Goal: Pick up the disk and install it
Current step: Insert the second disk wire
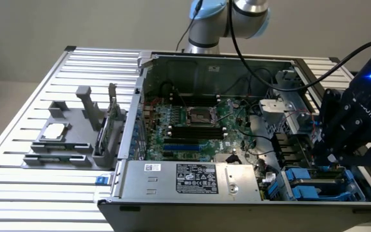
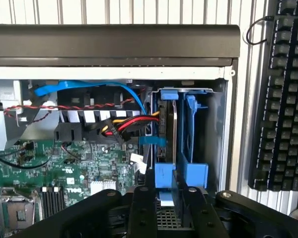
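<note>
Disk (image 2: 175, 130) (blue carrier) in case bay, between end effector (image 2: 168, 198) fingers; grip state unclear.

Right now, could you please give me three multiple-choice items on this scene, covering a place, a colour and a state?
1. Where is the disk? A. in the drive bay B. on the keyboard C. on the table
2. Its carrier's colour? A. red B. blue C. green
3. The case is: A. open B. closed C. overturned
Answers: A, it stands in the bay; B, its frame is bright blue; A, the motherboard is exposed.
</note>
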